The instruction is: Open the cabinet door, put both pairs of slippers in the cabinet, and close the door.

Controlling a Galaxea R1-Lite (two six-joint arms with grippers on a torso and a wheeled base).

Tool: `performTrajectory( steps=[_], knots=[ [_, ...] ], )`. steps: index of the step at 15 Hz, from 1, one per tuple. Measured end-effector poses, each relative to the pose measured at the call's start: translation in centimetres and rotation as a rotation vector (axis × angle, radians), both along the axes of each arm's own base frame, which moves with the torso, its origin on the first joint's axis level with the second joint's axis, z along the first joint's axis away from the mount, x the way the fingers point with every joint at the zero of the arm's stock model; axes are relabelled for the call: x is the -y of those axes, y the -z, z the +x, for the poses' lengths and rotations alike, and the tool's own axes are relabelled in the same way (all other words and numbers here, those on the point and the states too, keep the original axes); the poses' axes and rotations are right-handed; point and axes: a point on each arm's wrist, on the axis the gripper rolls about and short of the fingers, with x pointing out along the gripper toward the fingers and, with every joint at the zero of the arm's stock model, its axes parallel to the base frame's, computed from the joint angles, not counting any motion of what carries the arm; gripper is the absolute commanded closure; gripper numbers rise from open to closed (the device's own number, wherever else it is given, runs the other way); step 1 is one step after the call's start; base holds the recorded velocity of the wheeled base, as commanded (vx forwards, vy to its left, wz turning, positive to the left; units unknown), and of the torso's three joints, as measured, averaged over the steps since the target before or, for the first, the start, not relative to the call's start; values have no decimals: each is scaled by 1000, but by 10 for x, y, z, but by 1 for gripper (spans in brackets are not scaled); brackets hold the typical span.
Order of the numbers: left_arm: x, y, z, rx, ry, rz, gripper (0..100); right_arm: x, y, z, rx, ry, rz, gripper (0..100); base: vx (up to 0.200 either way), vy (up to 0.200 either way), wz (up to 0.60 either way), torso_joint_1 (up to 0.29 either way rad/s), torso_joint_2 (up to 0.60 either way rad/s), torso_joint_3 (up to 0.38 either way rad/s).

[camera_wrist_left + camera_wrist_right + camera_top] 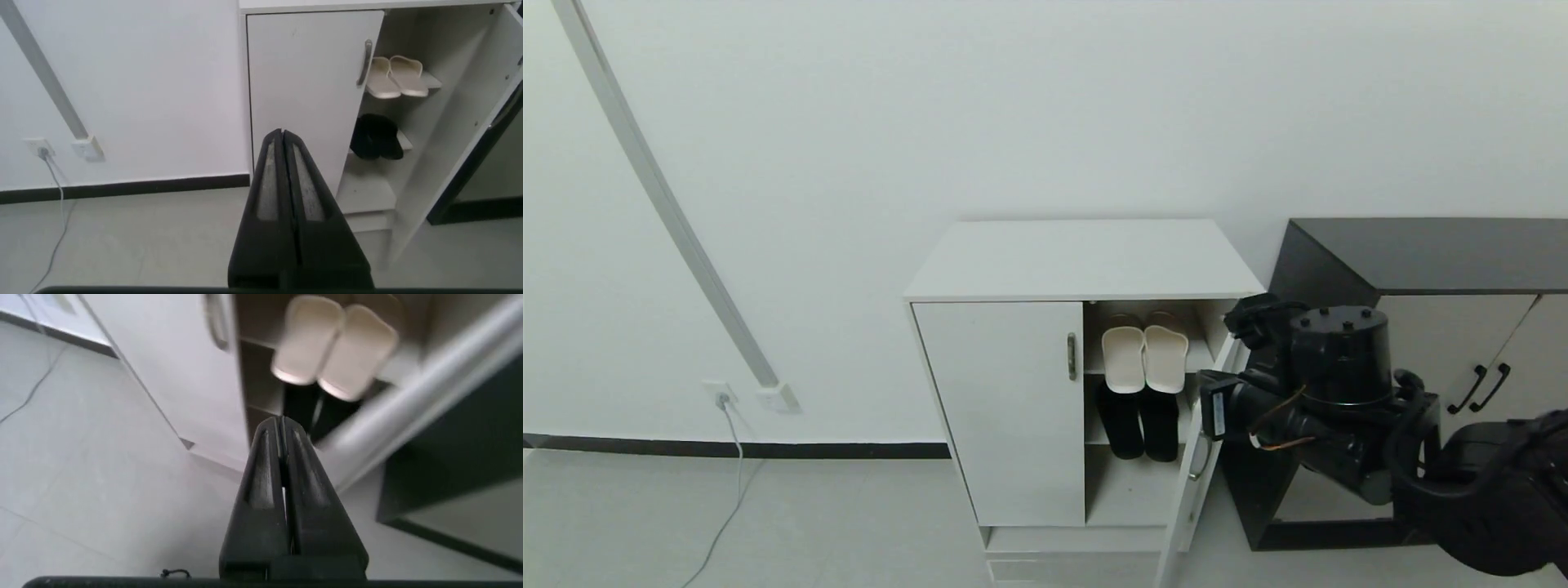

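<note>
1. Nearest the cameras are the two grippers. The left gripper (282, 140) has its fingers pressed flat together with nothing between them, and it hangs over the floor (122, 237) short of the cabinet. The right gripper (282, 425) is equally closed and empty, and it points toward the open compartment.
2. Next, in the head view, the right arm sits just beside the free edge of the open door (1196, 457). The arm's bulk covers the contact area, so whether anything touches the door cannot be told.
3. That door is swung outward and seen almost edge-on, with its lower end cut off by the frame. It is probably a light, stiff panel that swings easily on its hinges. The best place to push is likely its outer face near the free edge, far from the hinges. A curved shape there may be its handle, but it is hard to make out.
4. Inside the cabinet (1086, 257), the white slippers (1145, 358) lie side by side on the upper shelf. The black slippers (1141, 420) sit on the shelf directly below. Both pairs look light and soft, and their far ends are hidden in shadow.
5. Farther back, the closed left door (1001, 408) carries a small vertical handle (1072, 356). A dark cabinet (1421, 253) stands against the wall to the right.
</note>
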Motion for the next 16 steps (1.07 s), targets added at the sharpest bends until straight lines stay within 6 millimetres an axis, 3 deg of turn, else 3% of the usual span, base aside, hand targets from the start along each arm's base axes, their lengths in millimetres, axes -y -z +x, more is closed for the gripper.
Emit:
performTrajectory(
  steps=[3,8,16],
  knots=[
    [0,0,0,0,1,0,100,18,0,-21,-16,3,-17,100,200,0,0,-4,2,6],
    [0,0,0,0,1,0,100,47,14,-54,-72,10,-60,100,0,0,0,0,0,0],
    [0,0,0,0,-1,-3,100,32,28,-37,-118,-23,-62,100,0,0,0,0,0,0]
  ],
)
